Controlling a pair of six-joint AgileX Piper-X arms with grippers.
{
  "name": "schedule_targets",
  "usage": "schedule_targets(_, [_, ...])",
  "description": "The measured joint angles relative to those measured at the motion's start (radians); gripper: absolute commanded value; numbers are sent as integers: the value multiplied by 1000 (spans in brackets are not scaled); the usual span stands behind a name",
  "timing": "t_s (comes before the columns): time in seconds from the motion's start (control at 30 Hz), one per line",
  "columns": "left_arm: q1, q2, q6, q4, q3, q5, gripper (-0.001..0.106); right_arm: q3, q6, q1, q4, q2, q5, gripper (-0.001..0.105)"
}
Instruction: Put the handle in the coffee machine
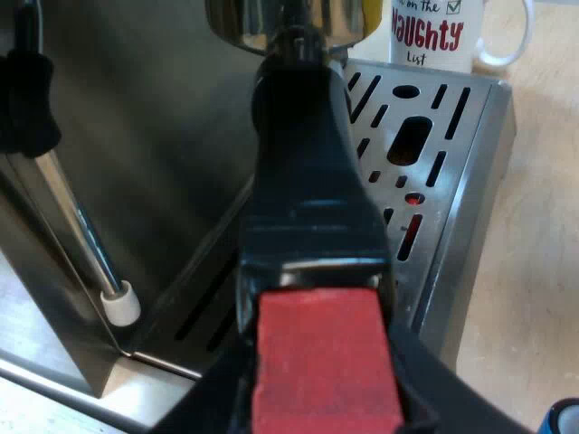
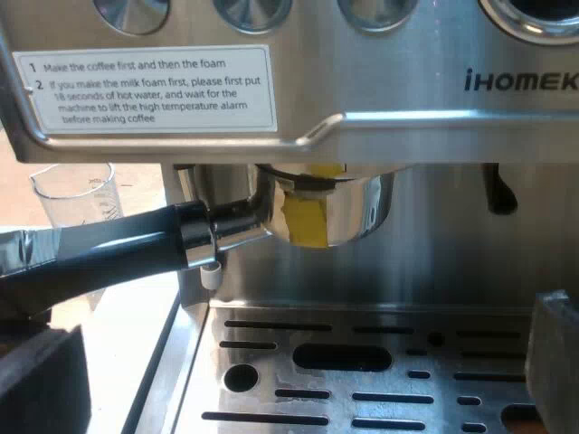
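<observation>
The metal holder (image 2: 330, 208) sits up under the machine's brew head, and its dark handle (image 2: 118, 249) sticks out sideways from the machine's front. In the left wrist view the handle (image 1: 303, 181) runs from the metal basket (image 1: 289, 23) toward the camera and ends in red (image 1: 321, 362). My left gripper (image 1: 321, 407) is shut on that red end, with a black finger (image 1: 213, 398) on each side. My right gripper (image 2: 298, 380) hangs open over the drip tray (image 2: 362, 371), facing the machine, with nothing between its fingers (image 2: 556, 357).
A steam wand (image 1: 81, 226) hangs beside the brew head. A white mug (image 1: 443, 32) stands past the drip tray's (image 1: 452, 172) edge. A measuring glass (image 2: 77, 194) stands beside the machine, beyond the handle. A blue object (image 1: 561, 420) lies on the light table.
</observation>
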Motion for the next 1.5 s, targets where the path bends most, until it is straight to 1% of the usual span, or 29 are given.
schedule_targets(0.37, [0, 0, -2, -38, -7, -15, 0, 0, 0, 0, 0, 0, 0, 102])
schedule_targets(0.53, [-40, 0, -48, -61, -9, -30, 0, 0, 0, 0, 0, 0, 0, 102])
schedule_targets(0.63, [-67, 0, -49, -87, -10, -38, 0, 0, 0, 0, 0, 0, 0, 102])
schedule_targets(0.7, [-67, 0, -51, -102, -10, -38, 0, 0, 0, 0, 0, 0, 0, 102])
schedule_targets(0.8, [-67, 0, -84, -123, -10, -41, 0, 0, 0, 0, 0, 0, 0, 102])
schedule_targets(0.93, [-36, 0, -103, -133, -10, -38, 0, 0, 0, 0, 0, 0, 0, 102])
schedule_targets(1.07, [-18, 2, -132, -138, -13, -15, 0, 0, 0, 0, 0, 0, 0, 102])
schedule_targets(1.3, [-29, 4, -142, -131, -13, -8, 0, 0, 3, 0, 0, 14, 0, 102])
schedule_targets(1.37, [-29, 4, -193, -131, -13, 0, 0, 0, 3, 0, 2, 14, 0, 102])
schedule_targets(1.43, [-29, 4, -221, -129, -13, 7, 0, 0, 3, 0, 2, 14, 0, 102])
schedule_targets(1.47, [-29, 4, -269, -126, -13, 18, 0, 0, 3, 0, 2, 14, 0, 102])
schedule_targets(1.5, [-29, 4, -285, -123, -12, 23, 0, 0, 3, 0, 2, 14, 0, 102])
